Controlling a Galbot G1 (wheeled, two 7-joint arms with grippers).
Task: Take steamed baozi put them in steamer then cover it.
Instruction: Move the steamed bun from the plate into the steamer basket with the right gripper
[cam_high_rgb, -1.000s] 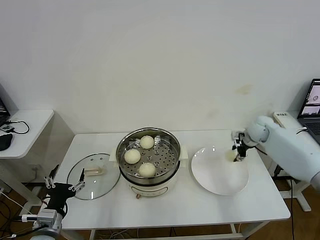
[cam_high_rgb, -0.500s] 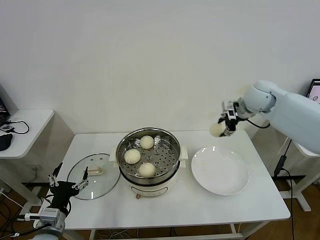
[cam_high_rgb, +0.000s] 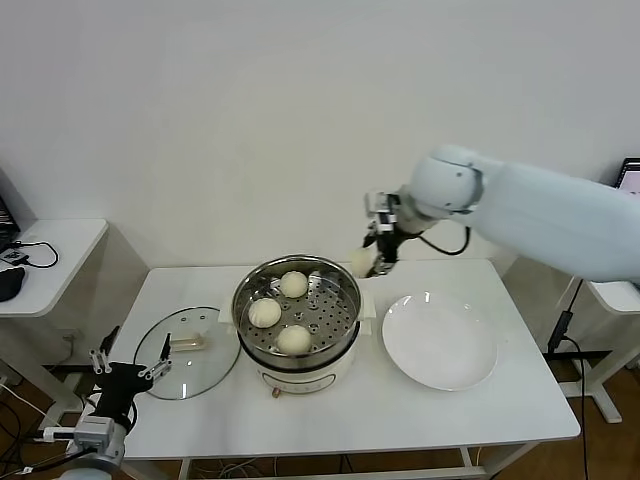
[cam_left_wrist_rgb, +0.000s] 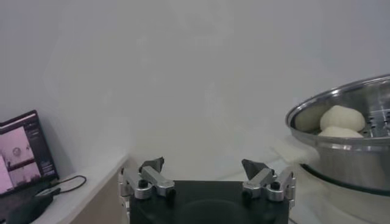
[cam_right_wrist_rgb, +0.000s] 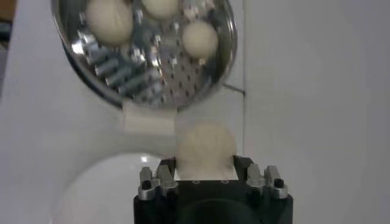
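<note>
The right end effector pinches a steamed baozi in the air, just beyond the far right rim of the steamer. Three more baozi sit on the perforated tray inside the pot, mid-surface. A white plate lies to its right, the glass cover flat to its left. The left end effector hangs spread wide off the surface's near left corner.
</note>
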